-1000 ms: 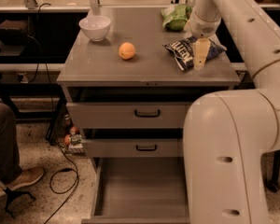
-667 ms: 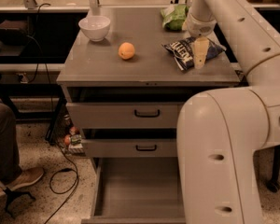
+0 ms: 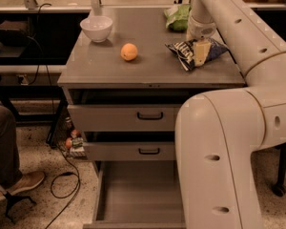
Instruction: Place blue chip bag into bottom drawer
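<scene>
The blue chip bag (image 3: 183,51) lies flat on the right side of the grey cabinet top (image 3: 100,66). My gripper (image 3: 200,52) comes down from above and rests right on the middle of the bag, hiding part of it. The bag sits on the surface, not lifted. The bottom drawer (image 3: 138,194) is pulled out at the foot of the cabinet, its plain grey inside showing; my arm's large white body (image 3: 219,166) covers its right part.
A green bag (image 3: 178,15) lies behind the gripper. An orange (image 3: 129,52) and a white bowl (image 3: 96,27) sit on the top's left half. Two shallower drawers (image 3: 133,116) stand slightly open. A person's leg (image 3: 2,142) and cables (image 3: 62,180) are at the left.
My gripper stays on the blue chip bag in the same spot. The arm's near body has shifted a little to the left in view. The bag has not moved.
</scene>
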You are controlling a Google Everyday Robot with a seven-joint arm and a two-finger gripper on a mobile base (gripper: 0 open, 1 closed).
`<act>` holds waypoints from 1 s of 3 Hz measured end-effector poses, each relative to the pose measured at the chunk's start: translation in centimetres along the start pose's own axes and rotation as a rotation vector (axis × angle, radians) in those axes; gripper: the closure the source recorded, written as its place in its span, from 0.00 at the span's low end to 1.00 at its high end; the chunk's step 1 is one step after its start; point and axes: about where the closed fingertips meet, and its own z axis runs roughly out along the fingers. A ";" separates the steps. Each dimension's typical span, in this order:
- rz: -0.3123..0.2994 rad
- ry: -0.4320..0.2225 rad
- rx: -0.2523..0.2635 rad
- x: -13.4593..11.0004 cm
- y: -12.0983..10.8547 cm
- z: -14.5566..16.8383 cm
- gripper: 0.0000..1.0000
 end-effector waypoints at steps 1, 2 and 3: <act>0.024 -0.028 0.004 0.1 0.1 -0.4 0.70; 0.098 -0.098 0.046 1.2 0.4 -2.4 0.95; 0.209 -0.106 0.110 3.8 1.0 -6.5 1.00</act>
